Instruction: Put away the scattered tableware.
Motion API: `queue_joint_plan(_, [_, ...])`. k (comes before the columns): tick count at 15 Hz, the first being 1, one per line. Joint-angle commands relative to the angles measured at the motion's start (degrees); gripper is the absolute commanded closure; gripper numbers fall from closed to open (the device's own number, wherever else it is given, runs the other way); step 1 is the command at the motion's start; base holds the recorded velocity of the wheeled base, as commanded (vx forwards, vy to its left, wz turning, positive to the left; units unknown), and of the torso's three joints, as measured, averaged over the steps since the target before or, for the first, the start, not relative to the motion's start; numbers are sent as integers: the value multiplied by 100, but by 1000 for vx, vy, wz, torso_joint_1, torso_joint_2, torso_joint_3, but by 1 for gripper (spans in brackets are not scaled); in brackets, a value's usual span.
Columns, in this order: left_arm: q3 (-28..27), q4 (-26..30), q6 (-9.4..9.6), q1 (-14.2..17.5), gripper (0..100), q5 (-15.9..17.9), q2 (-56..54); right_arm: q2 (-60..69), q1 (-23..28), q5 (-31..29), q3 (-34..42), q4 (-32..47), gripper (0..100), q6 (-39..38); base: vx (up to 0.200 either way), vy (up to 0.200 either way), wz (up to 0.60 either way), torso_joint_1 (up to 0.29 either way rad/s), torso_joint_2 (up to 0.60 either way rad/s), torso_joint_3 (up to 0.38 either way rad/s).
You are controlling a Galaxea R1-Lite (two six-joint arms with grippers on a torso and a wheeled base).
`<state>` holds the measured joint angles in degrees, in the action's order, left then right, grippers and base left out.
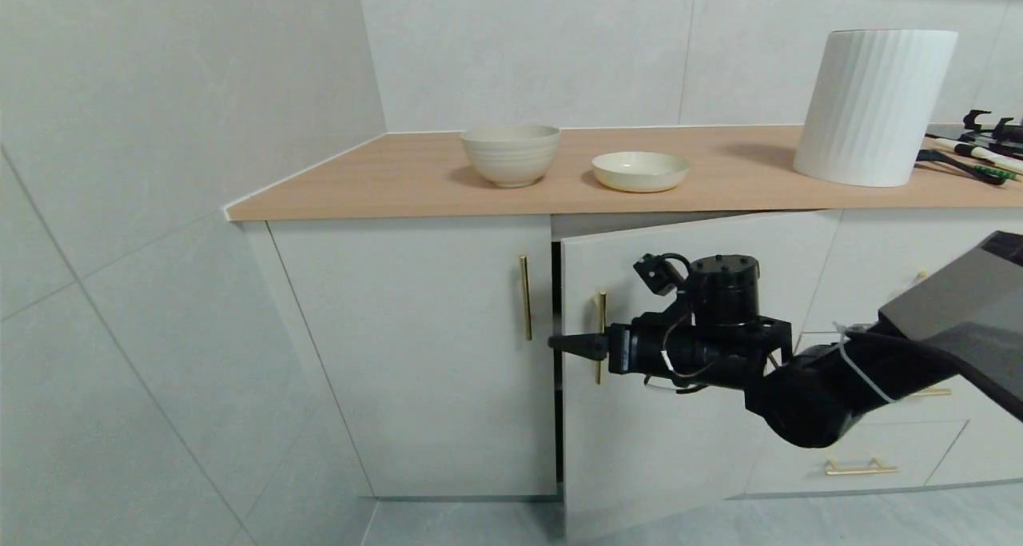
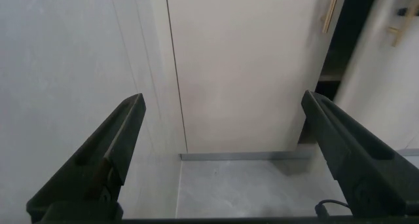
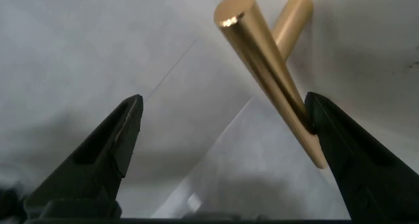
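Right gripper (image 3: 222,103), jaws apart, at brass handle (image 3: 262,60)

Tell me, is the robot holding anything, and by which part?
Nothing is gripped. The right tool stands open around the gold door handle, which touches one finger; the left tool is open and empty.

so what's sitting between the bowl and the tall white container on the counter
A shallow dish sits between the bowl and the tall white container. The rest of that stretch of counter is bare, as the head view shows.
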<state>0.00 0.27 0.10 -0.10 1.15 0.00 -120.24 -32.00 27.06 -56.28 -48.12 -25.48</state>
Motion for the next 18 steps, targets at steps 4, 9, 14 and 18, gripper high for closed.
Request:
queue_joint_plan(4, [0, 0, -1, 1, 0, 8, 0, 1072, -184, 449, 1533, -629, 0, 8, 0, 0, 0, 0, 0, 0])
queue_joint_plan(9, [0, -9, 25, 1, 0, 8, 0, 1222, -316, 458, 2122, -1200, 0, 25, 0, 0, 0, 0, 0, 0])
queue_joint_plan(14, [-765, 167, 184, -25, 0, 668, 167, 1398, -316, 458, 2306, -1200, 0, 25, 0, 0, 0, 0, 0, 0])
queue_joint_plan(18, [-3393, 606, -502, -25, 0, 2048, 2944, 1406, -316, 458, 2438, -1200, 0, 34, 0, 0, 0, 0, 0, 0])
